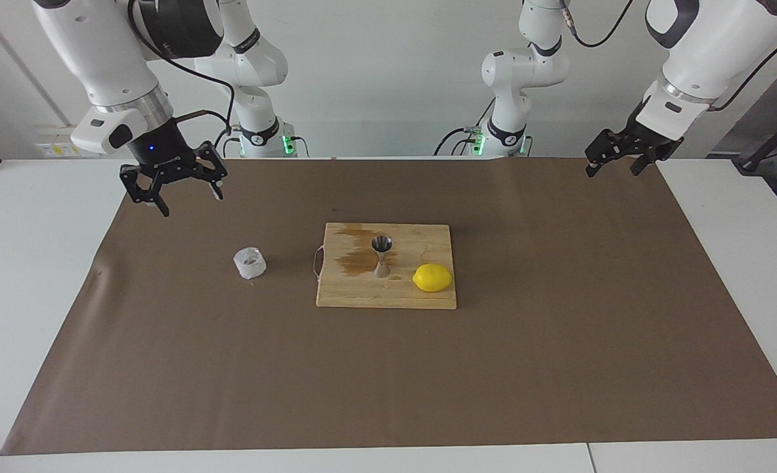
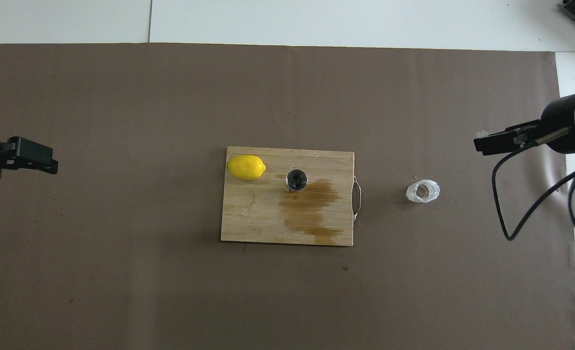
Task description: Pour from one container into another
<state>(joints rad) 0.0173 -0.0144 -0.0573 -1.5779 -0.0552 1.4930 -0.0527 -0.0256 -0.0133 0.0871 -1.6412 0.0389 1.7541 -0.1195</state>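
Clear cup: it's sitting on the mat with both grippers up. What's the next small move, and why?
Probably draw the open right gripper back from the clear cup. The cup stands upright and unheld beside the cutting board, nearest that arm. The steel jigger waits upright on the board; the left gripper idles.

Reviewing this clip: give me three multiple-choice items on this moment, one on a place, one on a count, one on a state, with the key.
1. Where does the steel jigger stand?
A. on the wooden board
B. on the brown mat
C. in the clear cup

2. How many lemons are on the board?
A. none
B. one
C. two

3. How is the right gripper?
A. shut on the cup
B. shut, empty
C. open, empty

Key: 1 A, the jigger stands upright on the board beside the brown stain. 2 B, a single lemon lies there. 3 C, its fingers are spread in the air; the clear cup sits alone on the mat.
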